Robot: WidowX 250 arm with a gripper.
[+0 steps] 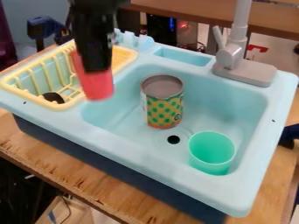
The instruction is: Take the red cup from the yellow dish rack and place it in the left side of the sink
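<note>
No words or numbers can be read — the can's (163, 86) patterned label (159, 111) bears print too small to tell.

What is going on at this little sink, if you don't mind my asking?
A black robot gripper holds a pinkish-red cylindrical object in the air, where the yellow plastic dish rack meets the basin of the light-blue toy sink. In the basin, a metal can with a green-dotted yellow label stands upright behind the drain hole, and an open mint-green plastic cup sits to the right of the hole in the picture.
</note>
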